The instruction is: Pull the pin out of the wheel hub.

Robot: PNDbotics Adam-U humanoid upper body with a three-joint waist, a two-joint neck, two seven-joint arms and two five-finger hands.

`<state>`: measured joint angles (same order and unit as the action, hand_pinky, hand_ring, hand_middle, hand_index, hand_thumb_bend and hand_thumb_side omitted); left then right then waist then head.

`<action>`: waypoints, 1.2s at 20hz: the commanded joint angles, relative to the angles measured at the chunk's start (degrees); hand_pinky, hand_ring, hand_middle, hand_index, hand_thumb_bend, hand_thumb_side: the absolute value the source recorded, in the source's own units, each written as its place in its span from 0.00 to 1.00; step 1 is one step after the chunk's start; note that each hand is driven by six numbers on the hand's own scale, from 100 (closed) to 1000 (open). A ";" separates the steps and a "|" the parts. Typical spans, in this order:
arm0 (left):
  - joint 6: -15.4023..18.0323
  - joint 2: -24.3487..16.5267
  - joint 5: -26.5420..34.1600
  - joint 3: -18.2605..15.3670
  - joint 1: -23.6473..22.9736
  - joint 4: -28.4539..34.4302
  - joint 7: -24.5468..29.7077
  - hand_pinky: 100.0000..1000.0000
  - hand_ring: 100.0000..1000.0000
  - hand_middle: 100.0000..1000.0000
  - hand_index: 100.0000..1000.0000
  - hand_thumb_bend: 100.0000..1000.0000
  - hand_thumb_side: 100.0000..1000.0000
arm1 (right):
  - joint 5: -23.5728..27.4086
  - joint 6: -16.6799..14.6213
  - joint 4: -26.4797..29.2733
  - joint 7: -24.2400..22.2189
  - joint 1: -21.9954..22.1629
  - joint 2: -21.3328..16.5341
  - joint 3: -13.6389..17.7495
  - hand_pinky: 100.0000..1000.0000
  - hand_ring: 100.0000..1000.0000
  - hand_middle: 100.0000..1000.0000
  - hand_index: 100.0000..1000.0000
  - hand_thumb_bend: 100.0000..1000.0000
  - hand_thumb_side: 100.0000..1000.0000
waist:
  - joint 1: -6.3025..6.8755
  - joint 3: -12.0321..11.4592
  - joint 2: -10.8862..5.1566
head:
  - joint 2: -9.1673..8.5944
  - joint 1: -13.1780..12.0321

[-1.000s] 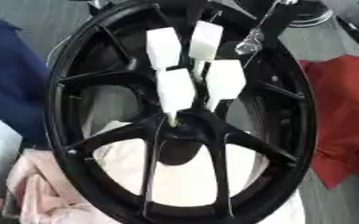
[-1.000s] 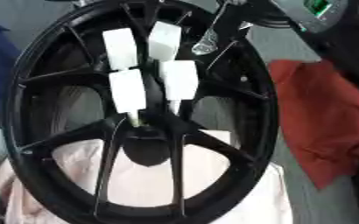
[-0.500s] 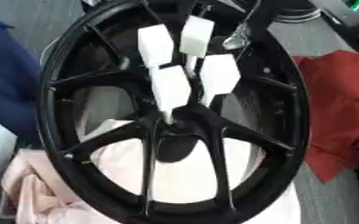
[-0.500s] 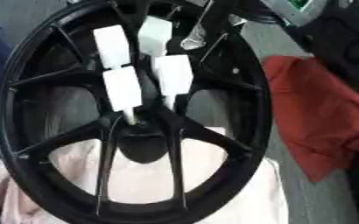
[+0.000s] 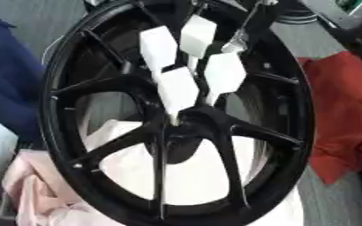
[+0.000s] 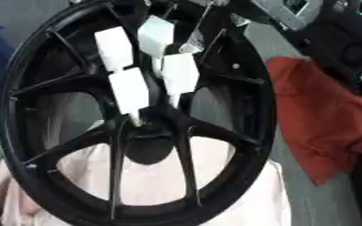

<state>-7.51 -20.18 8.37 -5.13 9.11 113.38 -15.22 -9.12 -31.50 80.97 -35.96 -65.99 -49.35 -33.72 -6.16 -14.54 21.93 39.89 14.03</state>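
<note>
- Left eye view is showing the black wheel hub (image 5: pixel 176 132) filling most of the picture, lying tilted so that its spokes and centre are facing the camera — probably so the middle is easy to reach from above.
- Over the hub the robot hand (image 5: pixel 186 66) is reaching in from the upper right, so it is likely the right one; four white cubes on short stems are standing apart around the centre.
- A pale tip, perhaps the pin (image 5: pixel 172 118), is showing under the lowest white cube, right at the hub's centre — whether the fingers are actually pinching it, I cannot tell.
- Under the hub's lower half a pink cloth (image 5: pixel 192 176) is lying, seemingly as padding; right of the hub a red cloth (image 6: pixel 323 128) is lying, and left of it a blue cloth (image 5: pixel 6 88).
- No other robot hand is showing.
</note>
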 commanded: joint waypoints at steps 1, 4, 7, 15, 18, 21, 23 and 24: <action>0.15 -1.43 0.19 -0.44 0.42 1.21 -0.20 0.65 0.63 0.51 0.67 0.50 0.44 | 0.43 -16.11 -0.43 -16.00 -0.91 -0.47 0.12 0.85 0.79 0.70 0.72 0.22 0.08 | 0.24 -0.03 -0.99 | -0.45 0.24; 0.06 -1.40 0.20 -0.44 0.36 1.21 -0.26 0.65 0.63 0.51 0.67 0.51 0.44 | 0.69 -15.93 -0.81 -16.00 -0.90 -0.34 0.18 0.84 0.78 0.65 0.69 0.19 0.07 | 0.24 0.07 -1.00 | -0.28 0.22; 0.02 -1.36 0.22 -0.40 0.39 1.21 -0.23 0.65 0.63 0.51 0.67 0.51 0.44 | 1.54 -15.44 -1.18 -16.00 -0.99 -0.17 0.50 0.84 0.76 0.56 0.62 0.12 0.05 | 0.27 0.07 -0.99 | -0.51 0.22; -0.19 -1.42 0.10 -0.35 0.27 1.21 -0.07 0.65 0.63 0.50 0.67 0.51 0.44 | 2.92 -13.92 -1.34 -16.00 -1.45 -0.03 0.97 0.83 0.74 0.51 0.57 0.05 0.04 | 0.37 0.32 -1.09 | -0.44 0.04; -0.25 -1.38 0.07 -0.34 0.21 1.21 0.00 0.65 0.63 0.50 0.67 0.51 0.45 | 3.11 -13.64 -1.09 -16.00 -1.62 -0.05 1.22 0.83 0.73 0.50 0.56 0.04 0.04 | 0.39 0.36 -1.11 | -0.64 -0.10; -0.23 -1.42 0.04 -0.34 0.18 1.21 0.09 0.65 0.63 0.50 0.67 0.51 0.45 | 3.59 -13.24 -0.83 -16.00 -1.90 0.01 1.75 0.83 0.73 0.48 0.54 0.02 0.04 | 0.45 0.39 -1.17 | -0.66 -0.17; -0.26 -1.39 0.03 -0.35 0.15 1.21 0.11 0.65 0.63 0.50 0.67 0.51 0.45 | 3.91 -12.91 -0.75 -16.00 -2.15 0.11 1.97 0.82 0.72 0.46 0.51 0.00 0.04 | 0.46 0.45 -1.24 | -0.68 -0.18; -0.26 -1.41 0.01 -0.35 0.17 1.21 0.14 0.65 0.63 0.51 0.67 0.51 0.45 | 4.08 -12.71 -0.76 -16.00 -2.25 0.12 2.07 0.82 0.72 0.45 0.51 0.00 0.04 | 0.46 0.48 -1.28 | -0.68 -0.20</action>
<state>-7.71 -20.18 8.37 -5.13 9.09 113.38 -15.15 -5.92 -29.95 79.60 -37.51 -66.87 -48.48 -32.81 -6.13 -14.15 21.96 39.70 13.91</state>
